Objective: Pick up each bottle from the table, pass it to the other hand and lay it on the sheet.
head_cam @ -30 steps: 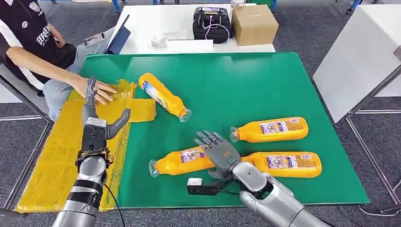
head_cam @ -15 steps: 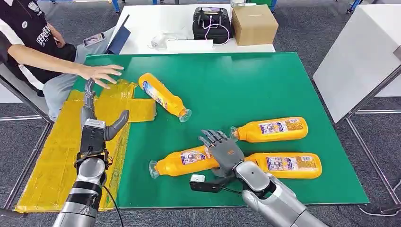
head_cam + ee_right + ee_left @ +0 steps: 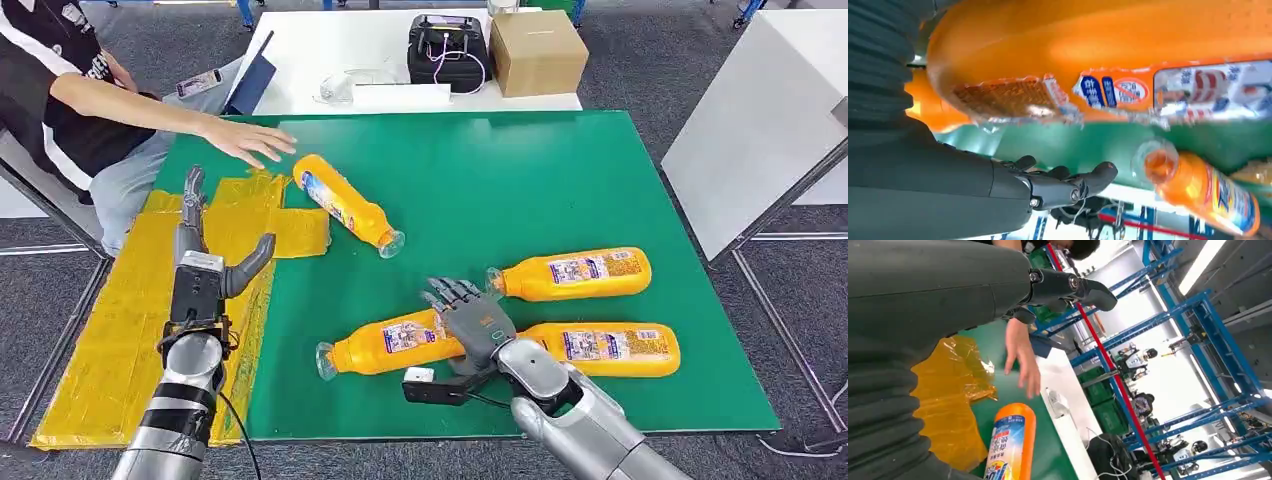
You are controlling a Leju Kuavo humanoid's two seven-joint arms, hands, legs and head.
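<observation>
My right robot hand point(image 3: 473, 322) sits nearest me, low over the green counter point(image 3: 520, 180), fingers spread and holding nothing. It lies above the gap between two orange bottles: the near-left bottle point(image 3: 390, 345), on its side with its clear neck pointing left, and the near-right bottle point(image 3: 600, 348), lying flat along the front edge. Whether my palm touches either one I cannot tell. In my right wrist view an orange bottle body fills the space just beside the thumb.

My left robot hand point(image 3: 205, 245) stands upright over the yellow sheet point(image 3: 110, 330), fingers pointing away from me, thumb out to the side, nothing in it.

A little farther on, the third bottle point(image 3: 572, 275) lies on its side just beyond my right fingers. Farther still, the fourth bottle point(image 3: 345, 205) lies slantwise, its base near the sheet's far corner. A person's hand point(image 3: 248, 140) hovers just beyond that bottle's base. Behind the counter stands a white table point(image 3: 300, 60) carrying a cardboard box point(image 3: 537, 50) and a black device point(image 3: 448, 45).
</observation>
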